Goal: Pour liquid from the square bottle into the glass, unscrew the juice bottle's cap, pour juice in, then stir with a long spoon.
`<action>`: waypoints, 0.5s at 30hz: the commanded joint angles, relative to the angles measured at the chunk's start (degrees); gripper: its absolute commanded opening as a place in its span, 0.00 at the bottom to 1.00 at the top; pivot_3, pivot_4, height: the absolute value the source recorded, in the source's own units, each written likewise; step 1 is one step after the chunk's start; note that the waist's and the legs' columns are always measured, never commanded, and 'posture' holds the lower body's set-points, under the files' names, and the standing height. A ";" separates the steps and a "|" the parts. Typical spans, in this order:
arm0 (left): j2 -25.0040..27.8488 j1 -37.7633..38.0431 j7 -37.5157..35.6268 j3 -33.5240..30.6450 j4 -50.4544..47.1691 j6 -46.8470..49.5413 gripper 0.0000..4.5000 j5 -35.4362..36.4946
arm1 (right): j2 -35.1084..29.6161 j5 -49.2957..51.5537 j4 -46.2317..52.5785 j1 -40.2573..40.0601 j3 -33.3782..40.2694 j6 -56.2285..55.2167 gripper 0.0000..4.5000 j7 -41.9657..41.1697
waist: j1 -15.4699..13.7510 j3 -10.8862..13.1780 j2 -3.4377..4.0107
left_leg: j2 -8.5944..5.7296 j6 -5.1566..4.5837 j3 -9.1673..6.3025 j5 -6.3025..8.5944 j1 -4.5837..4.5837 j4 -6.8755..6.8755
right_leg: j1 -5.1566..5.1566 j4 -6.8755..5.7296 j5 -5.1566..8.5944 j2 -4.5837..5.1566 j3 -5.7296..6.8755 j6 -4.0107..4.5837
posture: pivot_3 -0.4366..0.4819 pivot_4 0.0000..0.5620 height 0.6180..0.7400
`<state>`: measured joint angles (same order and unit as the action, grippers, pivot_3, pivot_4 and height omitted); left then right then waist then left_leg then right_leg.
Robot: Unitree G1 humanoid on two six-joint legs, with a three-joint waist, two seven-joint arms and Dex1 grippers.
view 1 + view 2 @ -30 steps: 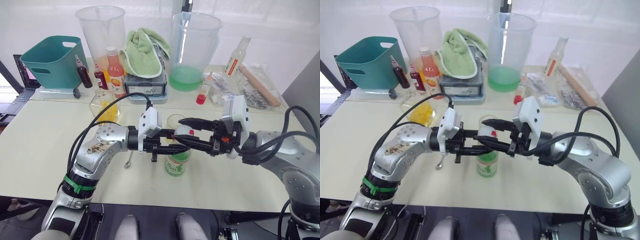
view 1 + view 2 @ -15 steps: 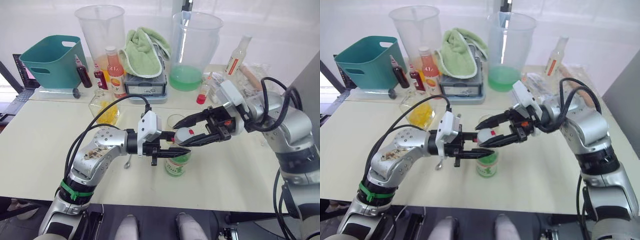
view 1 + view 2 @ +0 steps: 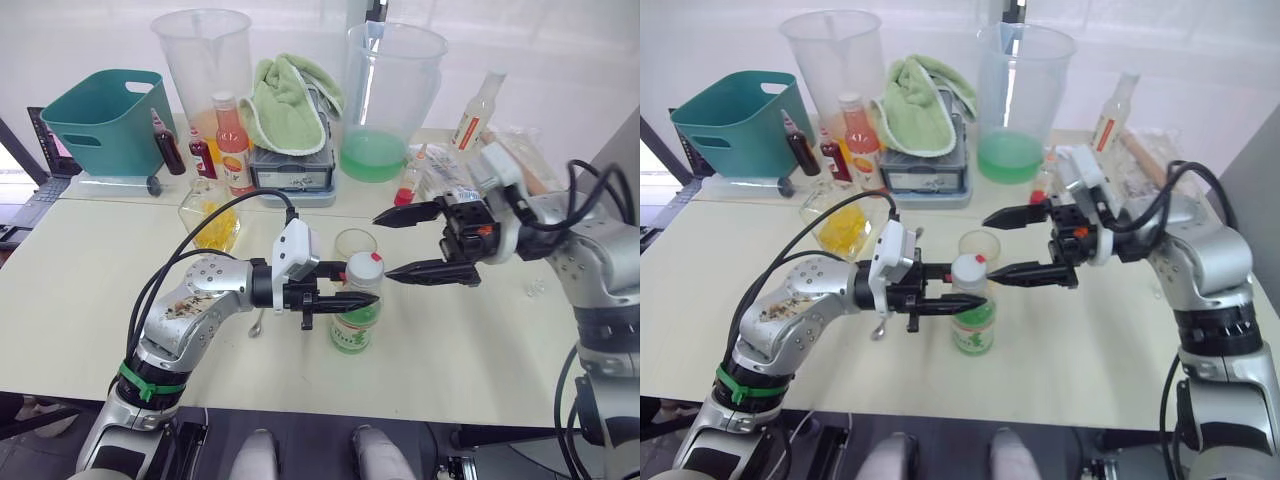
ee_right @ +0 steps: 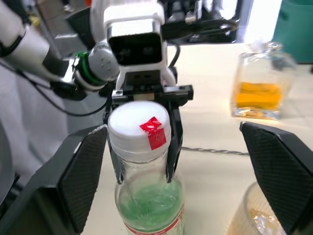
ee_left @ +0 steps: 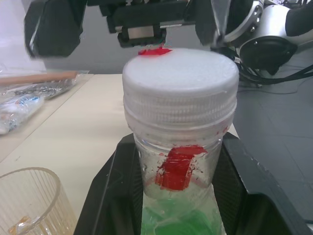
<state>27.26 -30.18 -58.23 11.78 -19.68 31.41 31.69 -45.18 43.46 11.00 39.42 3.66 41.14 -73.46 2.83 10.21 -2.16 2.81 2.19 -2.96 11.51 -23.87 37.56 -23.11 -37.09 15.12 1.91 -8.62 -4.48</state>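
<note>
The juice bottle (image 3: 356, 315) is stood upright on the counter (image 3: 90, 300) and is clamped at its neck by the left pincer (image 3: 352, 299), just under the cap (image 3: 364, 266), which is seated on the bottle and marked with red. The right pincer (image 3: 392, 244) is spread wide, held level with the cap on the side away from the left pincer, apart from it and gripping nothing. The glass (image 3: 354, 245) is set just behind the bottle, between the two pincers. The square bottle (image 3: 208, 213) is seen beyond the left arm, near the long spoon (image 3: 258, 320) lying under that arm.
</note>
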 commanded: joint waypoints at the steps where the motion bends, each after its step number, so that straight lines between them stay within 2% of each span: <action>1: 0.34 1.53 -1.19 2.31 -0.34 1.60 0.32 0.33 | -0.12 4.66 11.39 -5.18 5.89 3.90 0.99 9.04 | -0.07 0.00 0.00 | 0.00 0.00 -0.01 0.00 0.01 -0.03 | 0.00 0.00 0.01 0.00 0.00 0.00 | 0.48 0.27 0.89; 7: -0.11 1.53 -1.52 2.71 -0.07 1.24 0.32 0.36 | 3.66 14.56 26.56 -15.61 10.70 9.36 0.99 26.12 | -0.19 -0.01 0.00 | 0.00 0.00 0.01 0.00 0.02 -0.05 | 0.01 0.01 0.05 0.00 -0.02 -0.05 | 0.48 0.27 0.89; 10: -0.54 1.05 -1.71 2.84 0.54 1.05 0.32 0.36 | 6.94 11.83 32.91 -19.33 7.90 8.61 0.99 35.35 | -0.23 -0.02 0.01 | 0.00 0.00 0.00 0.00 0.03 -0.05 | 0.01 0.01 0.06 -0.01 -0.02 -0.06 | 0.48 0.27 0.89; 15: -0.66 0.51 -2.11 2.95 0.97 0.49 0.32 0.03 | 7.59 9.60 33.70 -19.07 5.50 7.72 0.99 40.98 | -0.23 -0.02 0.01 | -0.01 0.01 0.03 -0.01 0.02 -0.04 | 0.02 0.05 0.06 0.01 -0.03 -0.07 | 0.48 0.27 0.89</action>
<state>26.69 -30.28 -58.61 12.30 -19.25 31.02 31.60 -37.80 54.04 43.25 19.50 9.37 50.12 -34.49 2.59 10.20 -2.14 2.80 2.20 -2.93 11.50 -23.85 37.52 -23.10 -37.04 15.18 1.91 -8.65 -4.55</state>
